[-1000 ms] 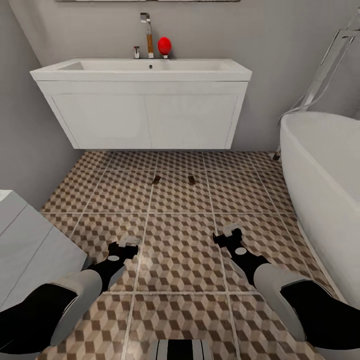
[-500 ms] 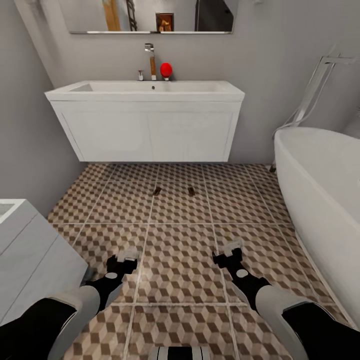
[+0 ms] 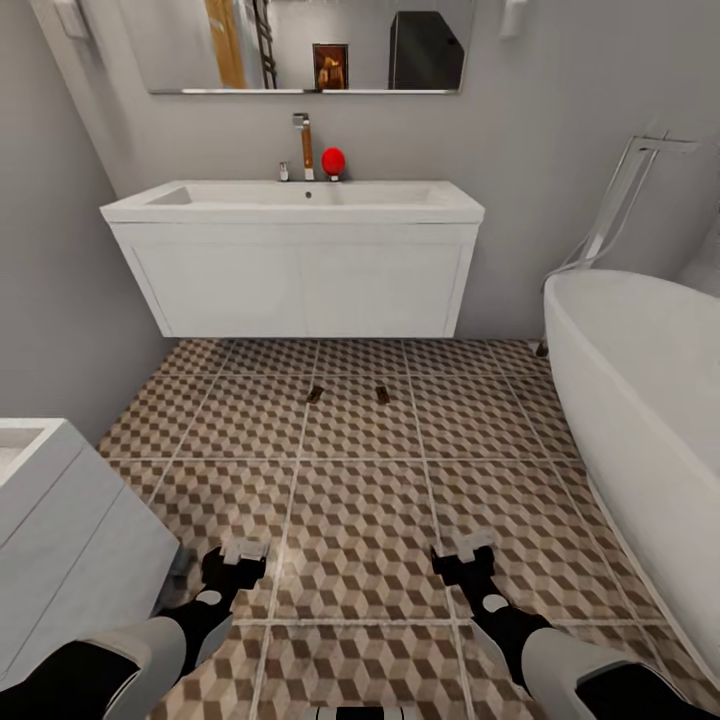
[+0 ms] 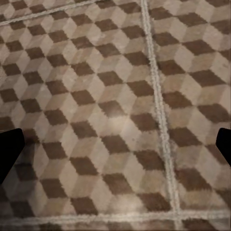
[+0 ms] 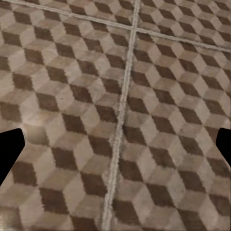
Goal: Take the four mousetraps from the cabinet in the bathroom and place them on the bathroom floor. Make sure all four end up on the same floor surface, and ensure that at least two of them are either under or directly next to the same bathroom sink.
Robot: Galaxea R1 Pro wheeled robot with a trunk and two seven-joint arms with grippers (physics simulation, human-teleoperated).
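Two mousetraps [image 3: 314, 394] [image 3: 382, 394] lie side by side on the bathroom floor [image 3: 355, 500], just in front of the white wall-hung sink unit [image 3: 295, 255]. They are small brown boards with dark wire. My left gripper [image 3: 244, 549] and right gripper [image 3: 466, 546] hover over the cube-pattern tiles well short of the traps, both open with nothing between the fingers. In each wrist view the dark fingertips [image 4: 8, 153] [image 5: 9, 150] stand far apart at the picture's edges over bare tile. The cabinet is in view.
A white bathtub [image 3: 640, 420] fills the right side. A white drawer unit [image 3: 60, 530] stands at the near left beside my left arm. Grey walls close in at left and behind the sink. A tap [image 3: 303, 145] and a red object [image 3: 333, 160] sit on the sink.
The whole view has pulled back and tilted up: the sink and mirror show more fully, the traps look farther away, and both grippers sit lower in the picture. The traps have not moved.
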